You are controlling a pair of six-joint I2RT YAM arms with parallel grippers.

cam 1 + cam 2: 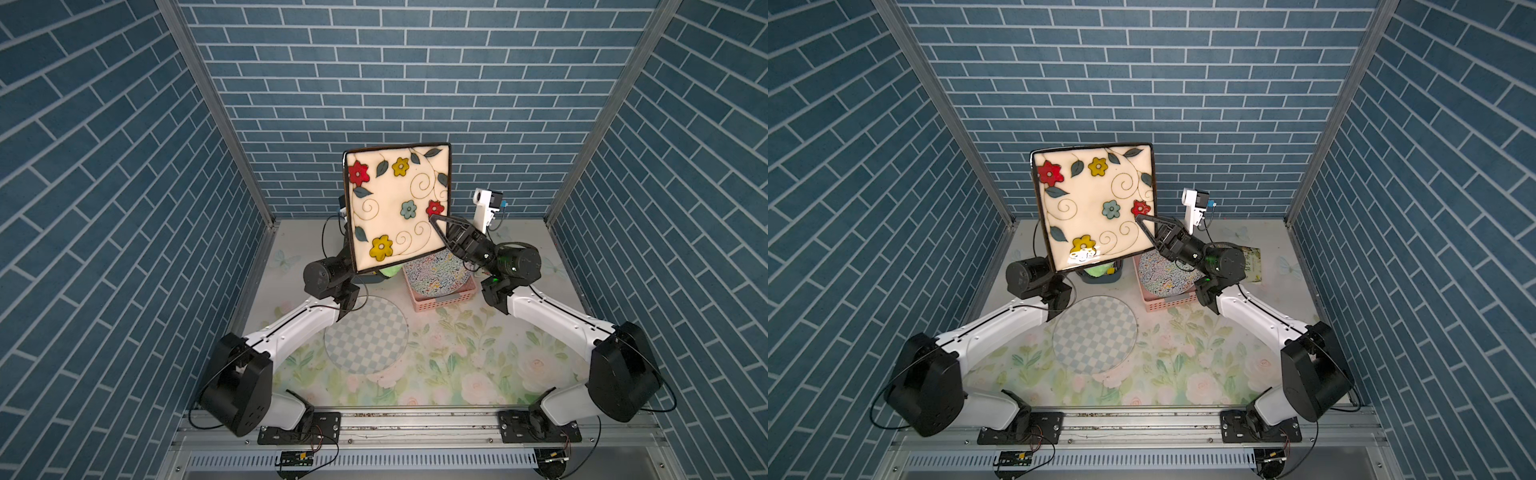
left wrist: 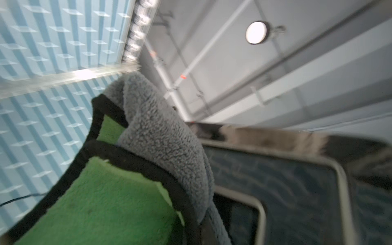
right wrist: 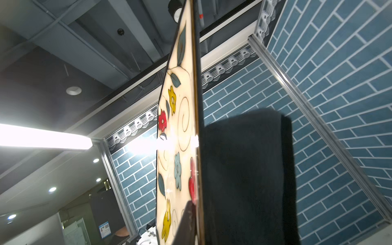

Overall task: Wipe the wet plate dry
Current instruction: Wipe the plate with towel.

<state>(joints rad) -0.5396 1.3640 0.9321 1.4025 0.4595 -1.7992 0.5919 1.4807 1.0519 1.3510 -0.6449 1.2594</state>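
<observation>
The square flower plate [image 1: 399, 203] is up in the air in the middle of both top views, standing on its edge, picture side to the camera. The right gripper [image 1: 433, 217] is clenched on the plate's right rim, low down by a red flower. In the right wrist view the cloth shows dark behind the plate and one black finger [image 3: 244, 169] peeks in on the flower side at the bottom of the frame, so the rim sits right between the jaws.

The left gripper is hidden behind the plate in the top views. In the left wrist view the green and grey cloth [image 2: 110, 197] fills the lower left of the frame, and the dark blue back of the plate [image 2: 297, 191] is at the lower right, just beside it. No fingers show there, but the jaws are shut tight, and I think they grip the cloth.

The job now looks like rubbing the plate's back dry. To do it well, push the cloth softly, so the plate does not twist or slip out of the right jaws. Rub every part, corners too. A shiny patch [image 1: 1081, 255] near the yellow flower at the bottom of the plate may be water or only light, so the flower side may need a wipe as well
</observation>
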